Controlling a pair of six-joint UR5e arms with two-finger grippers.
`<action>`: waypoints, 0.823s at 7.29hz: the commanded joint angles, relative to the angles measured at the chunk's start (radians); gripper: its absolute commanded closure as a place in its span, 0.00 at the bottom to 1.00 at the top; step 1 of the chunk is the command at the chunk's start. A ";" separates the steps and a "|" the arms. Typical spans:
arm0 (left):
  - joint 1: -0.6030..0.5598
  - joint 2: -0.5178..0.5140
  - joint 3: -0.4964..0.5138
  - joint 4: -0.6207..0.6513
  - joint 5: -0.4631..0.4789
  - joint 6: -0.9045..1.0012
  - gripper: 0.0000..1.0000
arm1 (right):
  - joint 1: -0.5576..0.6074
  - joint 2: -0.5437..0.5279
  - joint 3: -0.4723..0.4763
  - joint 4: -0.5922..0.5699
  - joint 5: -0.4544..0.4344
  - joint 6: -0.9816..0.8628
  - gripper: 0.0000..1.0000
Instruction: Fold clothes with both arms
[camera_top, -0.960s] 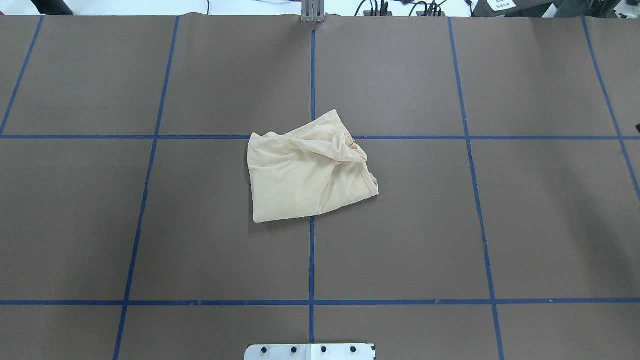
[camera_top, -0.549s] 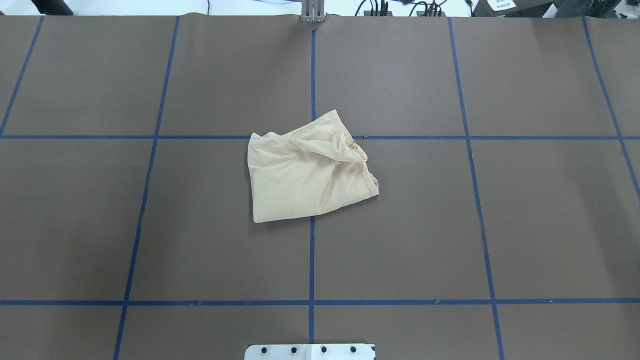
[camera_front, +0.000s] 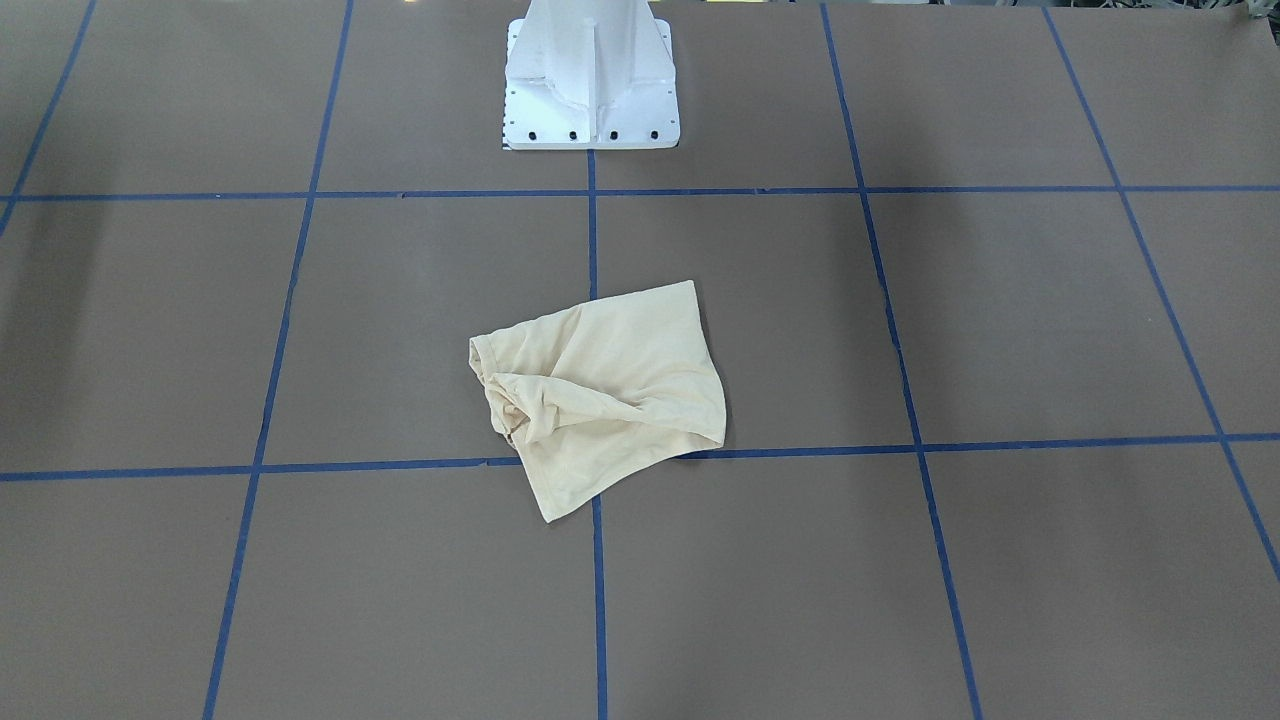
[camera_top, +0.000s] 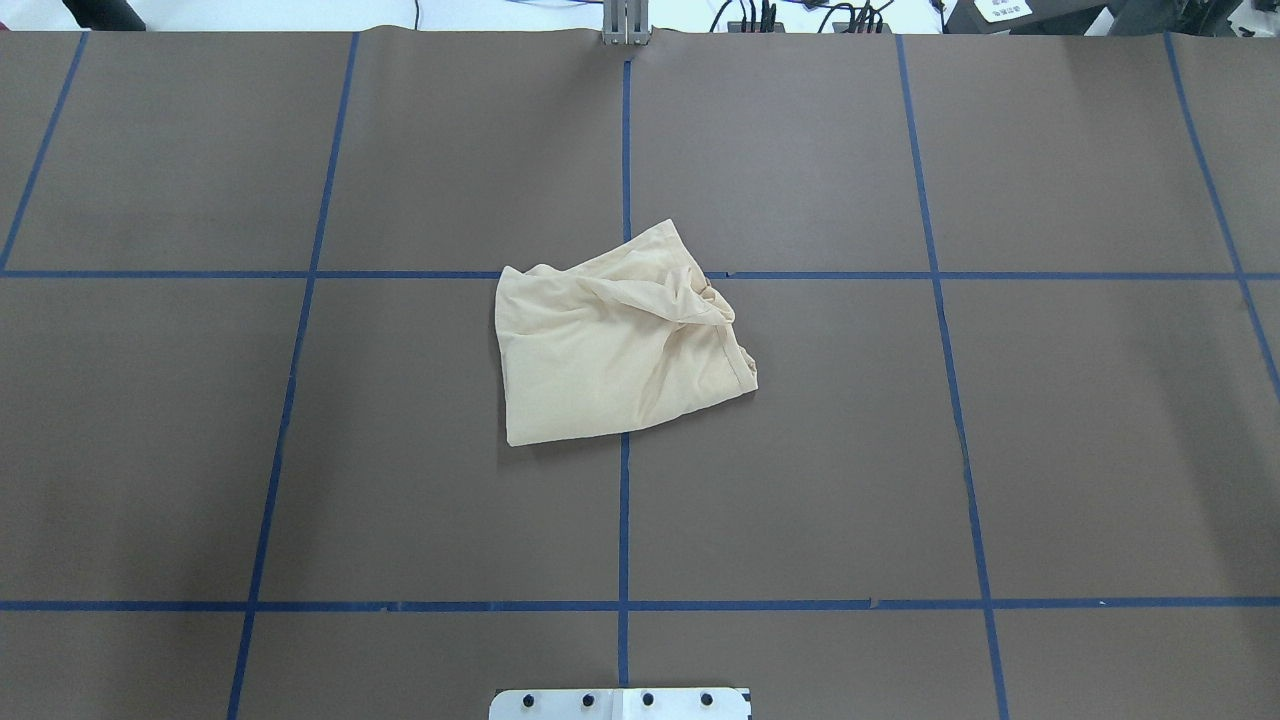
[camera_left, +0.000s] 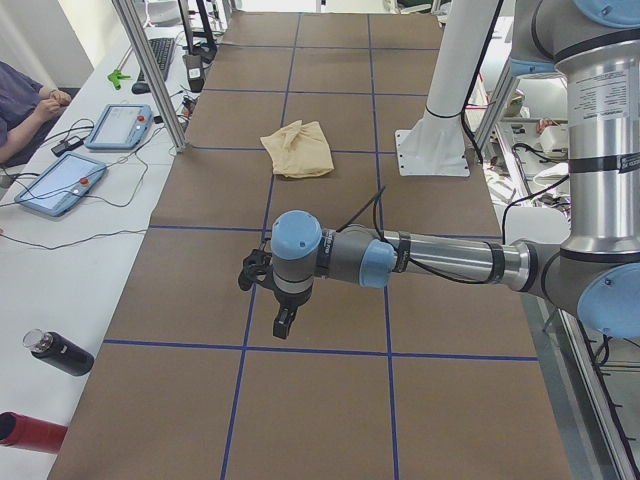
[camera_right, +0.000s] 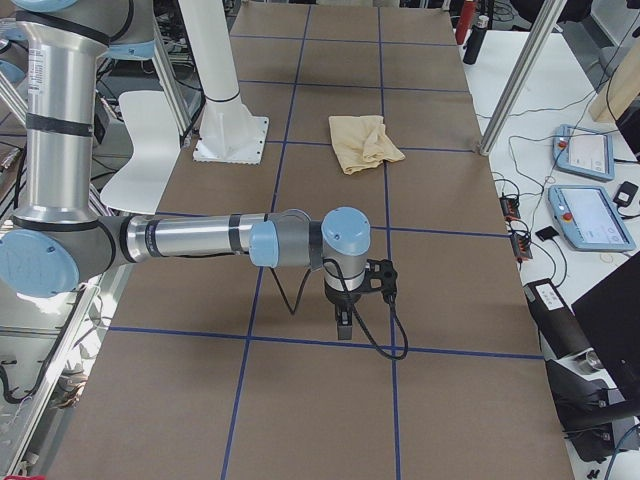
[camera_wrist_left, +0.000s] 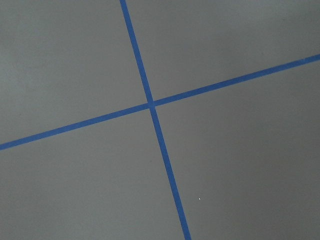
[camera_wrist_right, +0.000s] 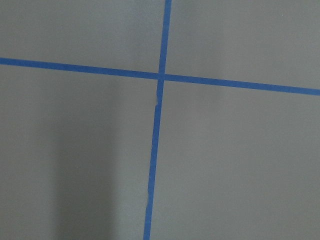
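**One crumpled shirt lying mid-worktop, both arms hanging out at the ends**

You are looking at a single worktop (camera_top: 900, 450) wearing brown paper, with blue tape lines (camera_top: 623, 520) dividing it into a grid.

Two arms are reaching out over it. The left arm (camera_left: 440, 260) is stretching across the worktop's left end, and the right arm (camera_right: 190, 238) is doing the same at the right end. Both are well apart from the shirt. The left gripper (camera_left: 284, 322) is pointing straight down well above the paper, and so is the right gripper (camera_right: 343, 325). Each one shows only in a side view, so you cannot tell whether its fingers are spread or closed. Each wrist camera is showing only bare paper and one tape crossing.

One white base mount (camera_front: 590, 80) is standing at the middle of the robot's edge.

One T-shirt (camera_top: 600, 350) is lying near the worktop's middle, straddling the centre tape line and touching a cross line. It is pale cream-yellow and thin, and it is bundled into a rough four-sided heap. It is lying fairly smooth on the robot's left side. On the robot's right side it is bunching into twisted folds, with a stitched edge showing there.

Off the far edge, two tablets (camera_left: 118, 125) are resting on a white bench. Two bottles (camera_left: 60, 355), one black and one red, are lying nearer that bench's end.
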 joint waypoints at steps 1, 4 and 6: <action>0.002 0.004 -0.020 0.001 0.002 -0.005 0.00 | -0.005 0.000 0.001 0.001 0.001 0.005 0.00; 0.005 0.013 -0.018 0.001 0.004 0.001 0.00 | -0.011 0.000 -0.001 0.001 0.002 0.006 0.00; 0.003 0.015 -0.026 0.003 0.004 0.001 0.00 | -0.020 0.000 -0.001 0.001 0.002 0.008 0.00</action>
